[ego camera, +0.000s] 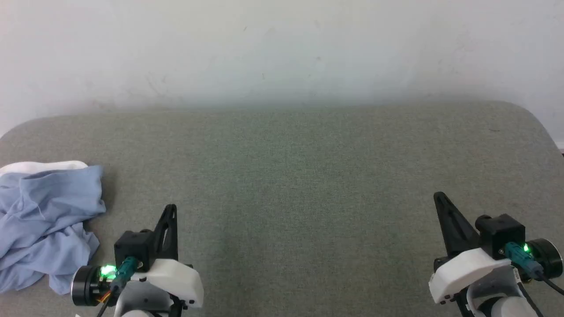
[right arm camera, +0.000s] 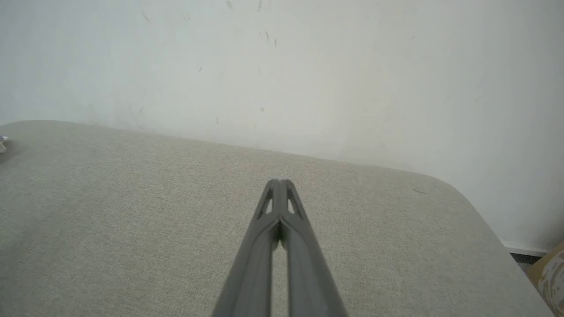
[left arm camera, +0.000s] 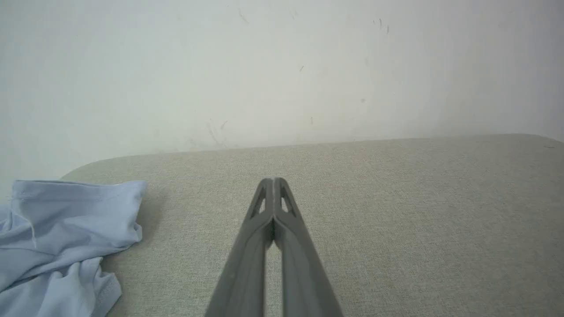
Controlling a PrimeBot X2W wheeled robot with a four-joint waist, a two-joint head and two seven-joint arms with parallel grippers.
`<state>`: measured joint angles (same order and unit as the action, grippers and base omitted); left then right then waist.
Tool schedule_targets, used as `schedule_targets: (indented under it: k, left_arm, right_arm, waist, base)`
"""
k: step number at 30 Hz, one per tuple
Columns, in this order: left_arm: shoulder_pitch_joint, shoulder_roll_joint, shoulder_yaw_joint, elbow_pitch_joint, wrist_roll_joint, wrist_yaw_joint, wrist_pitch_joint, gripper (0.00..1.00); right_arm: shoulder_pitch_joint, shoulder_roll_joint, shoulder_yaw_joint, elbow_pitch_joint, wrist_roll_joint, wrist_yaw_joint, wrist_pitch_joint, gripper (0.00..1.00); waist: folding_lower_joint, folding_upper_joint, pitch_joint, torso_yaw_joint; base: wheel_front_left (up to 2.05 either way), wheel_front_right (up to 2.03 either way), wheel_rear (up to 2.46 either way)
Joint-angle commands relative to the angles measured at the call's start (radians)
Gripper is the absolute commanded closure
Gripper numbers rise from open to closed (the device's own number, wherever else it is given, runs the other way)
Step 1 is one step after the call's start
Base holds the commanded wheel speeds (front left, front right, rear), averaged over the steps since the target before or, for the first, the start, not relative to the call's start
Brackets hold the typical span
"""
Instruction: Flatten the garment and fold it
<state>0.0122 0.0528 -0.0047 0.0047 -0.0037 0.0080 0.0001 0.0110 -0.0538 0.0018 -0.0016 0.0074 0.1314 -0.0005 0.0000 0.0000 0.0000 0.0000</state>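
- Head view: the left end effector [ego camera: 171,209] sits at the lower left over the table [ego camera: 282,176]. Its two dark fingers are pressed together into one point and hold nothing.
- The right end effector [ego camera: 439,197] is at the lower right, well apart from the left one. It is likewise closed to a single tip and empty.
- The garment [ego camera: 44,220], a light blue shirt, lies crumpled in a heap at the table's left edge, just to the left of the left end effector and not touching it.
- A white band [ego camera: 44,166] runs along the heap's far side.
- A pale wall [ego camera: 282,44] rises behind the table's far edge.
- Left wrist view: the left end effector [left arm camera: 273,181] has its fingers meeting at the tips above bare grey-green fabric of the table [left arm camera: 396,220].
- The garment [left arm camera: 66,220] is bunched at the lower left with a hemmed edge showing, clear of the fingers.
- Right wrist view: the right end effector [right arm camera: 278,181] is closed tip to tip with nothing between the fingers, over an open stretch of the table [right arm camera: 132,220] near its rounded far corner.
- A brown cardboard piece [right arm camera: 548,273] shows beyond the table at the lower right.
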Motion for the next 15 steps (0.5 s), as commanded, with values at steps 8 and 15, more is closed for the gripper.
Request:
schedule_targets:
  k: [8,15]
  left_arm:
    - [-0.012,-0.003,0.005,-0.005,0.004,-0.008,0.0,1.0]
    - [-0.012,-0.003,0.005,-0.005,0.004,-0.008,0.0,1.0]
  right_arm:
    - [-0.011,0.004,-0.002,0.002,-0.007,-0.001,0.0,1.0]
    - [-0.011,0.004,-0.002,0.002,-0.007,-0.001,0.0,1.0]
  waist:
    - [0.0,0.0,0.0,0.0]
    - [0.0,0.0,0.0,0.0]
  base:
    - [0.0,0.0,0.0]
    - [0.0,0.0,0.0]
